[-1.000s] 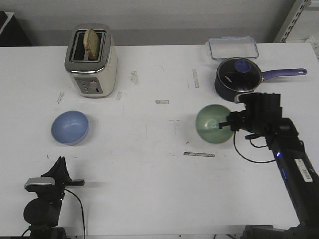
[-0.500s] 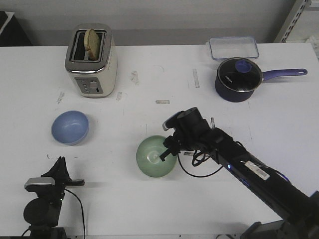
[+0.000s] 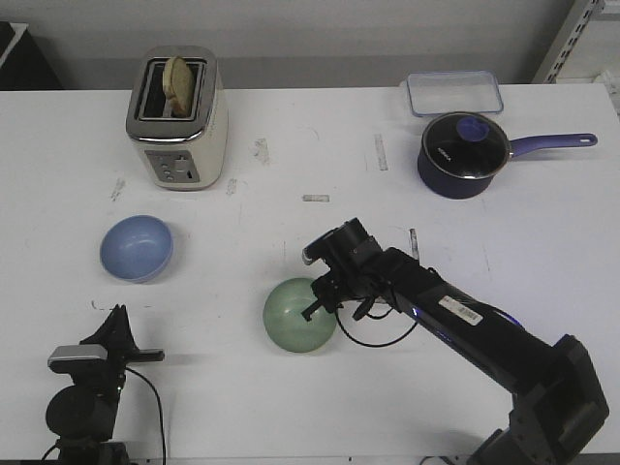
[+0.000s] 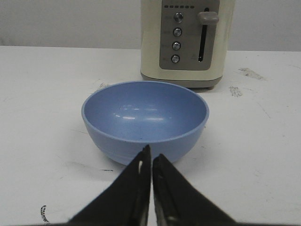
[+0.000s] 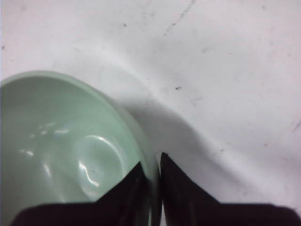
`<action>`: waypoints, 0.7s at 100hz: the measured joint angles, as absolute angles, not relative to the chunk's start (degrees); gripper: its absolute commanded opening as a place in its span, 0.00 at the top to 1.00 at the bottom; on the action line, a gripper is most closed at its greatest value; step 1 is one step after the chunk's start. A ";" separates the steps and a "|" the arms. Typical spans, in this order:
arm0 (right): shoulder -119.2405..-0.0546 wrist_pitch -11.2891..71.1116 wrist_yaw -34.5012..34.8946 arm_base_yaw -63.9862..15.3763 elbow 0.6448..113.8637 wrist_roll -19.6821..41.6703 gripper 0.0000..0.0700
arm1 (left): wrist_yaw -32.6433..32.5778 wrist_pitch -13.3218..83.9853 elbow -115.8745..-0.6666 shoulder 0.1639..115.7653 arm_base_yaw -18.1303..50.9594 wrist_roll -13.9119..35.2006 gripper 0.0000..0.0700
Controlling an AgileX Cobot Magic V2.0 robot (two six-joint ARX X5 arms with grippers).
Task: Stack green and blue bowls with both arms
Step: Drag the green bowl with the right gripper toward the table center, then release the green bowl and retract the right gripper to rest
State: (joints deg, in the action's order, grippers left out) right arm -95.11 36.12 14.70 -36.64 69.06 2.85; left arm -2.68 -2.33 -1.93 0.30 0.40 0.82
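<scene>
The pale green bowl (image 3: pixel 298 317) is at the middle front of the table, tilted, with my right gripper (image 3: pixel 316 300) shut on its rim. In the right wrist view one finger is inside the green bowl (image 5: pixel 61 141) and the other outside, at the right gripper (image 5: pixel 153 172). The light blue bowl (image 3: pixel 136 248) stands upright and empty at the left. My left gripper (image 4: pixel 151 157) is shut and empty, just short of the near wall of the blue bowl (image 4: pixel 145 120). In the front view the left gripper (image 3: pixel 117 322) is below that bowl.
A cream toaster (image 3: pixel 177 116) with a slice of bread stands behind the blue bowl, also visible as the toaster (image 4: pixel 188 42) from the left wrist. A dark navy saucepan (image 3: pixel 463 153) with a purple handle and a clear lidded box (image 3: pixel 453 94) sit at the back right.
My right arm has carried the green bowl from the right side leftward and nearer to the middle front, and the bowl is tilted more now. The left arm and blue bowl have not moved.
</scene>
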 measured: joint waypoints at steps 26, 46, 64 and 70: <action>-95.07 36.07 14.85 -36.47 69.06 2.87 0.17 | -2.68 -2.35 -1.93 0.30 0.40 0.82 1.00; -90.48 35.20 14.81 -34.89 69.30 2.87 0.45 | -2.68 -2.35 -1.93 0.30 0.38 0.82 1.00; -79.72 31.79 12.21 -31.57 70.78 2.87 1.00 | -2.68 -2.33 -1.93 0.30 0.38 0.82 1.00; -75.99 31.88 9.17 -29.95 70.85 2.85 1.00 | -2.68 -2.35 -1.93 0.30 0.38 0.82 1.00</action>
